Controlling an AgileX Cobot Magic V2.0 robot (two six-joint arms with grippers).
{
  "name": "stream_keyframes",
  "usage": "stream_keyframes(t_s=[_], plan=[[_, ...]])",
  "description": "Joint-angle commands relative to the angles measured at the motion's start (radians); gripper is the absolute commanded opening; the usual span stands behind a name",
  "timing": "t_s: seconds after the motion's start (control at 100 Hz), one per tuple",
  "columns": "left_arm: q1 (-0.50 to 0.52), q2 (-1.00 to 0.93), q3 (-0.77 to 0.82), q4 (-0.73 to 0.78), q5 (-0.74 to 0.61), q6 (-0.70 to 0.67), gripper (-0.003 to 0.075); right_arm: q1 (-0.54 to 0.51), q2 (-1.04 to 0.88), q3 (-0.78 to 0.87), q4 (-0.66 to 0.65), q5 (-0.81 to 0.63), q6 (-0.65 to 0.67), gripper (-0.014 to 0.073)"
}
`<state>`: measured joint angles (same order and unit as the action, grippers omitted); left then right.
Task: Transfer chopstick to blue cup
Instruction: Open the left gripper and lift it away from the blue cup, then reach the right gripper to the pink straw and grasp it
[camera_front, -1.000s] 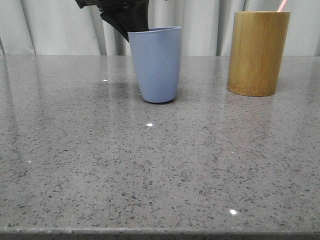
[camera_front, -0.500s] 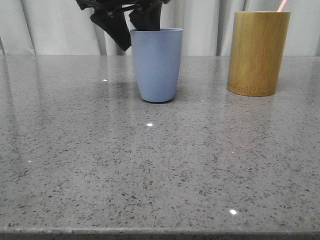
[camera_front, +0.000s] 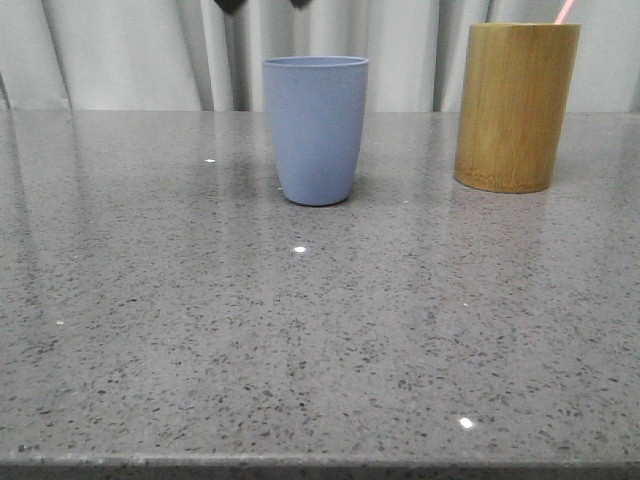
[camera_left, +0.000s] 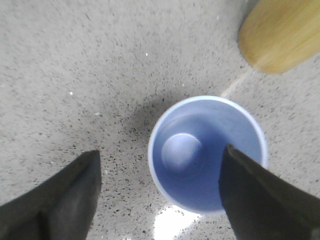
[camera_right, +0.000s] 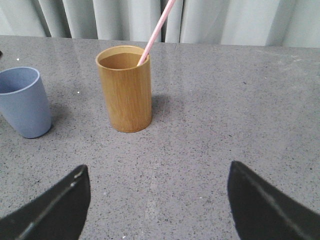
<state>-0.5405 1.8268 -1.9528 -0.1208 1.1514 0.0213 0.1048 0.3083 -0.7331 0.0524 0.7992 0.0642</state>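
Right wrist view, nearest first: the right gripper (camera_right: 157, 212) hangs over bare table (camera_right: 240, 130) with its two dark fingers (camera_right: 52, 210) spread wide and nothing between them. Beyond it stands the bamboo holder (camera_right: 125, 90), upright, with the chopstick (camera_right: 155, 32) leaning inside against the rim, its upper length rising well clear of the holder; the lower end is hidden inside. The blue cup (camera_right: 22, 102) stands near the holder, apart from it. From the front, the cup (camera_front: 315, 130) and the holder (camera_front: 515, 105) sit toward the far side of the table with a clear gap between them, and only a short pink tip (camera_front: 565, 10) of the stick shows above the holder. From the left wrist, the left gripper (camera_left: 160, 192) is above the cup (camera_left: 207, 152), fingers (camera_left: 65, 195) wide apart, straddling the rim without touching it; the cup is empty. Assessment: the stick looks light, stiff and smooth, so it may slip or pivot under a loose pinch. The exposed section above the holder's rim is the sensible place to grip, squarely across its width, then lift straight up to clear the rim. The transfer has not begun.
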Motion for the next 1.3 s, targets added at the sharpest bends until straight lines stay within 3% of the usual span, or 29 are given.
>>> stream_keyframes(t_s=[0.0,0.24,0.57,0.84,1.08,1.29], plan=[[0.021,-0.112,0.005,0.014,-0.069,-0.021,0.0484,-0.003,0.02,-0.023,-0.001,-0.073,-0.008,0.0569],[0.125,-0.365,0.282,0.02,-0.196,-0.021,0.0482,-0.003,0.02,-0.023,-0.001,-0.074,-0.008,0.0569],[0.364,-0.773,0.763,0.022,-0.312,-0.021,0.0482,-0.003,0.02,-0.023,-0.001,-0.088,-0.008,0.0569],[0.411,-1.098,1.089,0.022,-0.34,-0.021,0.0482,-0.003,0.02,-0.023,-0.001,-0.095,-0.008,0.0569],[0.411,-1.358,1.225,0.022,-0.338,-0.021,0.0482,-0.003,0.02,-0.023,-0.001,-0.095,-0.008,0.0569],[0.411,-1.442,1.238,0.022,-0.335,-0.021,0.0482,-0.003,0.02,-0.023,-0.001,-0.142,-0.008,0.0569]])
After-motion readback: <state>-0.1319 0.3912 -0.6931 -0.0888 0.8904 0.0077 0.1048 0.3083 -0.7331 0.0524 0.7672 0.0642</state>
